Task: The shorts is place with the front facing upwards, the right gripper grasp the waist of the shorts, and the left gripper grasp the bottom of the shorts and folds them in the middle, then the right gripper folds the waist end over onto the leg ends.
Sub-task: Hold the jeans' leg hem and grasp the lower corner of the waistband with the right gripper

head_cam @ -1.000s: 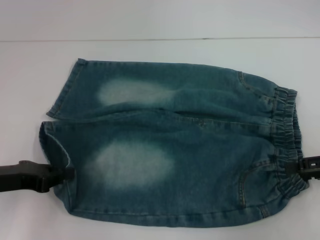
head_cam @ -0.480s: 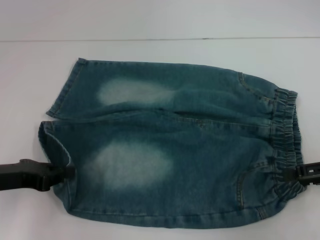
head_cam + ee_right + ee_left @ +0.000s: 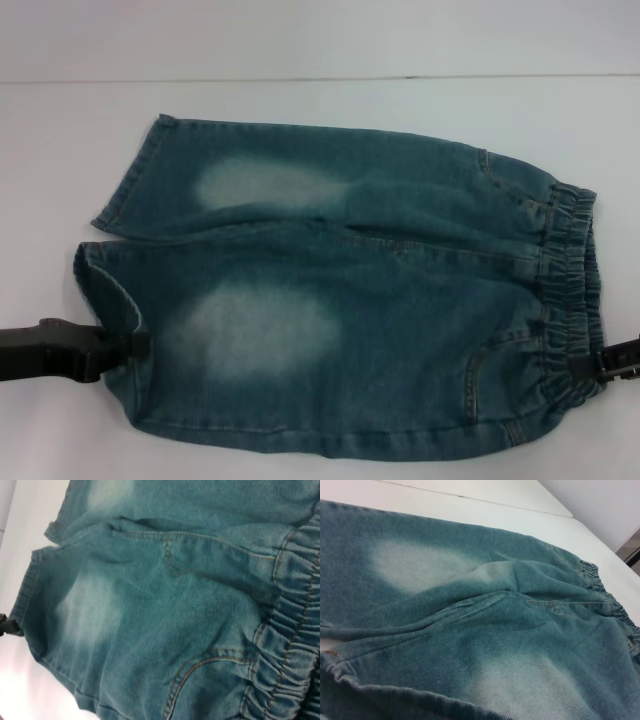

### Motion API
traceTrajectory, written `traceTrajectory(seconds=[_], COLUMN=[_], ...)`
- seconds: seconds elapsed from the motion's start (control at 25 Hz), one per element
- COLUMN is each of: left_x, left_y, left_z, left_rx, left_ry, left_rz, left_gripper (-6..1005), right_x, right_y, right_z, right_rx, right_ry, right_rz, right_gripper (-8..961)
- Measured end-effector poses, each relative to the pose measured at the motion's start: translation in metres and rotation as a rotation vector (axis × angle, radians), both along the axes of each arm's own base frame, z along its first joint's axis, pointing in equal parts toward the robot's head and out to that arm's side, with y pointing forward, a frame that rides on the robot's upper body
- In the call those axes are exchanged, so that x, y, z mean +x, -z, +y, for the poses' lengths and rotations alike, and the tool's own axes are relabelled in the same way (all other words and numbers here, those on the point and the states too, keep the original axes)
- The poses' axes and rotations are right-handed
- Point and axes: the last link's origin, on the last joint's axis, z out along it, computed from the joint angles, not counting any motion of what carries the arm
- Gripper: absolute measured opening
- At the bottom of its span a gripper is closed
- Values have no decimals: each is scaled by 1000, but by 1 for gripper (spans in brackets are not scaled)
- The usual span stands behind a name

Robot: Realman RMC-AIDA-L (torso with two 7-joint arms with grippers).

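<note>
The blue-green denim shorts (image 3: 350,300) lie flat, front up, with pale patches on both thighs. Their leg ends (image 3: 105,290) point left and the gathered waist (image 3: 570,290) is on the right. My left gripper (image 3: 140,345), a black claw, comes in from the left and is pinched on the near leg's hem. At the waist's near corner my right gripper (image 3: 592,365) is closing on the elastic band. The left wrist view looks across the shorts (image 3: 485,630) toward the waist (image 3: 607,597). In the right wrist view the waist (image 3: 290,630) is close and the left gripper (image 3: 9,626) shows at the far hem.
The shorts rest on a white table (image 3: 300,100). A thin seam (image 3: 300,78) runs across the surface behind them. White surface surrounds the cloth on the far side and on the left.
My right gripper has slid toward the near right, and the waist's near corner has shifted slightly. The near leg hem has shifted slightly left. The left gripper has stayed in place.
</note>
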Motion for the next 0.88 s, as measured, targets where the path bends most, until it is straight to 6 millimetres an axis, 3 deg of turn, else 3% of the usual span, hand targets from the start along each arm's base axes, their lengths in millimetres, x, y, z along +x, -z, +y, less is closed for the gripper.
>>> traceTrajectory(seconds=[0.08,0.52,0.76,0.88], left_x=[0,1,2,2], left_y=[0,1,1,1], left_z=[0,-1,-1,-1], left_rx=[0,-7,-9,-10], left_ry=[0,4,5,6], left_rz=[0,-6,-8,-8], left_gripper=[28,28,28,28], right_x=[-1,-1,-3,-6], right_y=[-1,-14,-15,-22], right_z=[1,4,5,5], right_rx=[8,83,81,93], right_ry=[2,-24,-43,-43], right_rz=[4,15,22,45], right_gripper=[542,440,303,169])
